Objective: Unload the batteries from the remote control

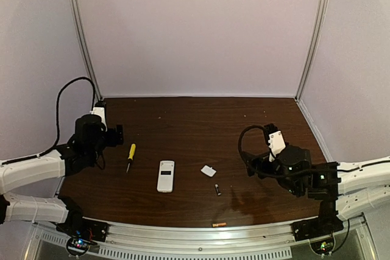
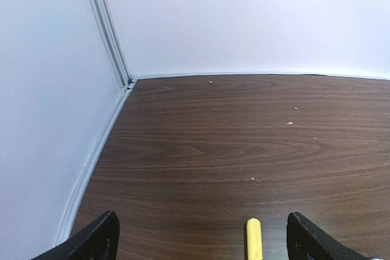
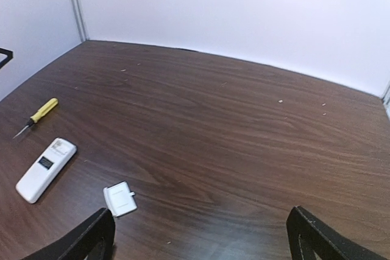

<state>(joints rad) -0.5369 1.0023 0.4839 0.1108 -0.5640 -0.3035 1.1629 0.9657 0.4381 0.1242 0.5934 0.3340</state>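
The remote control (image 1: 165, 176) lies flat on the desk (image 1: 195, 120), a little left of the middle. Its long axis runs near to far and its dark display window faces up. Neither claw touches it.

The left claw (image 2: 201, 234) hangs over the left part of the desk with its jaws spread wide and nothing between them. In its wrist view, only the yellow handle end of the screwdriver (image 1: 130, 156) shows between the jaws, low in the frame. Seen from above, the screwdriver lies between that claw and the remote. The remote therefore sits to the right of the left claw and nearer, apart from it.

The right claw (image 3: 200, 232) is raised over the right part of the desk, its jaws also spread wide and empty. In its wrist view the remote is well off to the left, beyond the left jaw. The small white cover piece (image 3: 119, 200) lies on the desk just beside that jaw in the frame.

The dark battery (image 1: 217, 190) lies on the wood just near and right of the cover piece. It is to the right of the remote and to the left of the right claw. The orange battery (image 1: 219, 224) lies apart from it at the very near edge of the desk, against the metal rail (image 1: 152, 231). Both batteries are outside the remote and clear of both claws.
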